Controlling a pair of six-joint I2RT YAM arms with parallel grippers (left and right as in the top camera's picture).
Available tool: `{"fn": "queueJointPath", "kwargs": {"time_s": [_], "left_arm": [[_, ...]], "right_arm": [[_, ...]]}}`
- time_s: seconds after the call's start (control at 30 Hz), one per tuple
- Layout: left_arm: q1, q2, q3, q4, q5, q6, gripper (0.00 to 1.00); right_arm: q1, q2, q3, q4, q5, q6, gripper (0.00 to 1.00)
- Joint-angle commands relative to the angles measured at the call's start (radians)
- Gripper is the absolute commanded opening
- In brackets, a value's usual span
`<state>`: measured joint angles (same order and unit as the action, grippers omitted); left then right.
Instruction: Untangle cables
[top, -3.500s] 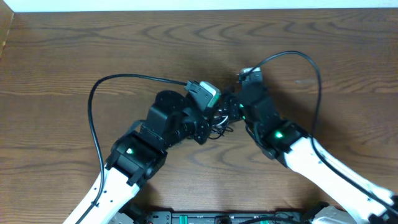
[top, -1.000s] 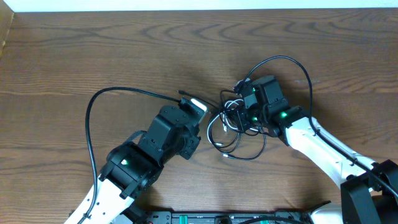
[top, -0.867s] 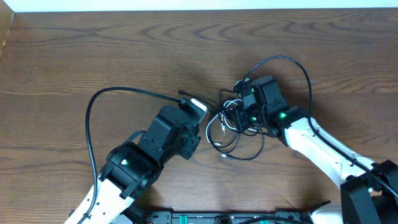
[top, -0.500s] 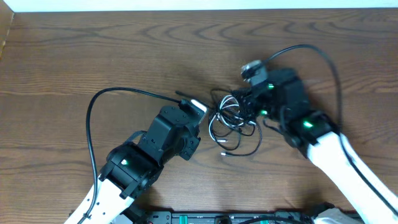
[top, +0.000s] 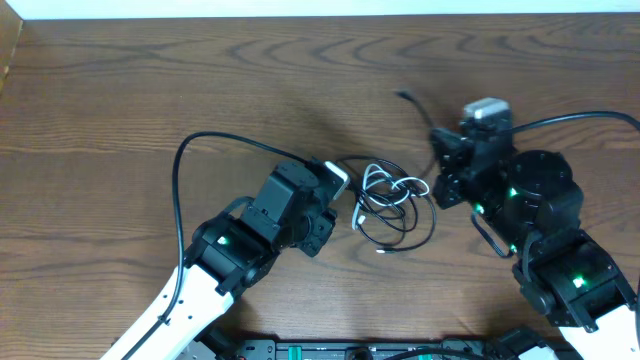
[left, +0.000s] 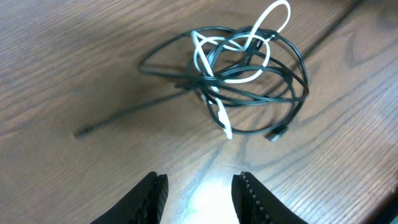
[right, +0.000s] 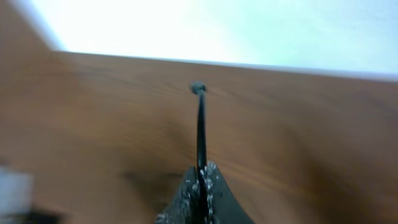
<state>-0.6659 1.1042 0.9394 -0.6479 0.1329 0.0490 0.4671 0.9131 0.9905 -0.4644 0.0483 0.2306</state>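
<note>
The cables (top: 395, 205) lie in a loose tangle of black loops with one white cord (top: 385, 185) at mid table. In the left wrist view the tangle (left: 249, 68) lies just ahead of my left gripper (left: 199, 186), which is open with only bare wood between its fingers. One black strand (left: 112, 119) trails off to the left. My right gripper (right: 200, 171) is shut on a black cable (right: 200, 130) whose plug end (right: 198, 88) sticks out past the fingertips. From overhead that end (top: 403, 96) points up-left from the right gripper (top: 437, 138), just right of the tangle.
The left arm's thick black wire (top: 180, 170) arcs over the wooden table (top: 150, 80) on the left. The right arm's wire (top: 580, 118) runs off to the right. The table's far edge meets a white wall (top: 300, 8).
The right arm has drawn back to the right, now shut on a black cable. The left arm has followed toward the tangle and its jaws have opened wider.
</note>
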Motion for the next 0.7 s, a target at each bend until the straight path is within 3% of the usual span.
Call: {"fn": "queueJointPath", "kwargs": {"time_s": [0.0,0.13,0.27,0.3,0.33,0.37,0.43,0.5,0.67], "left_arm": [[-0.001,-0.002,0.014,0.018,0.013,-0.001,0.38],[-0.002,-0.002,0.014,0.032,0.013,-0.001,0.38],[-0.001,-0.002,0.014,0.040,0.013,-0.001,0.43],[-0.001,-0.002,0.014,0.044,0.014,-0.001,0.46],[-0.002,-0.002,0.014,0.048,0.014,-0.001,0.47],[-0.002,-0.002,0.014,0.048,0.014,-0.001,0.47],[-0.002,-0.002,0.014,0.048,0.014,-0.001,0.47],[-0.002,-0.002,0.014,0.048,0.014,-0.001,0.47],[-0.002,-0.002,0.014,0.048,0.014,-0.001,0.47]], "right_arm": [[0.003,0.003,0.010,-0.151,0.498,0.262,0.02],[-0.006,0.008,0.010,-0.354,0.672,0.534,0.02],[-0.005,0.008,0.010,-0.334,0.506,0.443,0.01],[-0.005,0.009,0.010,-0.313,0.414,0.376,0.11],[-0.005,0.011,0.010,-0.301,0.342,0.327,0.32],[-0.005,0.019,0.010,-0.287,0.241,0.280,0.67],[-0.005,0.035,0.010,-0.302,0.172,0.303,0.93],[-0.005,0.061,0.010,-0.361,0.167,0.453,0.99],[0.006,0.151,-0.034,-0.409,0.155,0.665,0.99]]}}
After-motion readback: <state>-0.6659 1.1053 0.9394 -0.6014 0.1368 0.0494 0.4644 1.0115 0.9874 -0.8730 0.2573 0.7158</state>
